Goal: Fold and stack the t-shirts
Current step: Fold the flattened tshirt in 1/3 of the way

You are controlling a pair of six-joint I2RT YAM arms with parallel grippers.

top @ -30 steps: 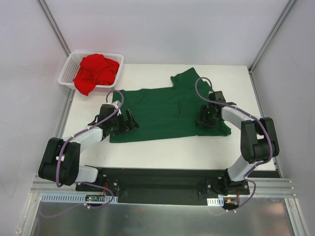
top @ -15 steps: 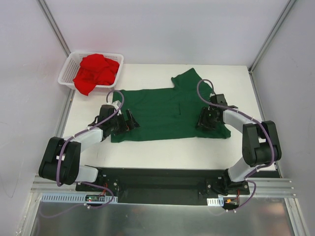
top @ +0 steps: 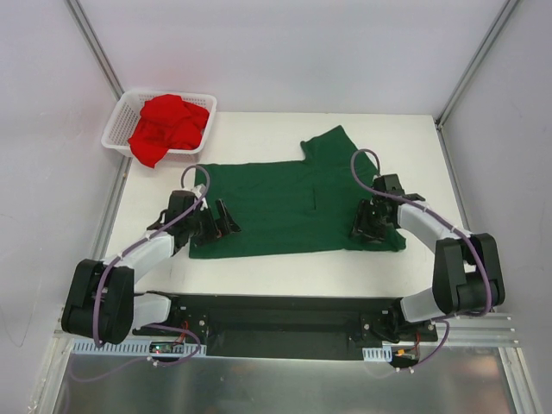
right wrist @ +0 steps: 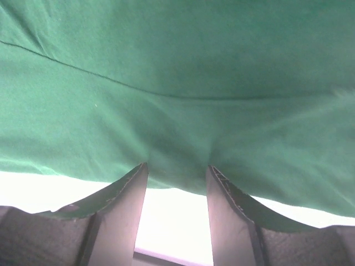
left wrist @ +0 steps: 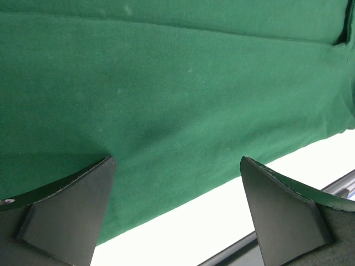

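The dark green t-shirt (top: 285, 200) lies spread flat across the middle of the table, one sleeve (top: 328, 142) pointing to the back. My left gripper (top: 221, 222) rests on its left near corner, jaws wide open, both fingertips down on the cloth (left wrist: 166, 100) close to its near hem. My right gripper (top: 373, 228) sits on the shirt's right near corner, jaws partly apart. Its tips press into the green cloth (right wrist: 177, 83), which puckers between them. The red t-shirt (top: 168, 125) is a crumpled heap in the basket.
The white mesh basket (top: 116, 131) stands at the back left corner of the white table (top: 259, 129). A black base rail (top: 285, 315) runs along the near edge, just below the shirt's hem. Enclosure walls stand on the left and right.
Both grippers have slid toward the near edge, and the green t-shirt has moved with them, its hem now closer to the black rail. Neither gripper's opening has changed.
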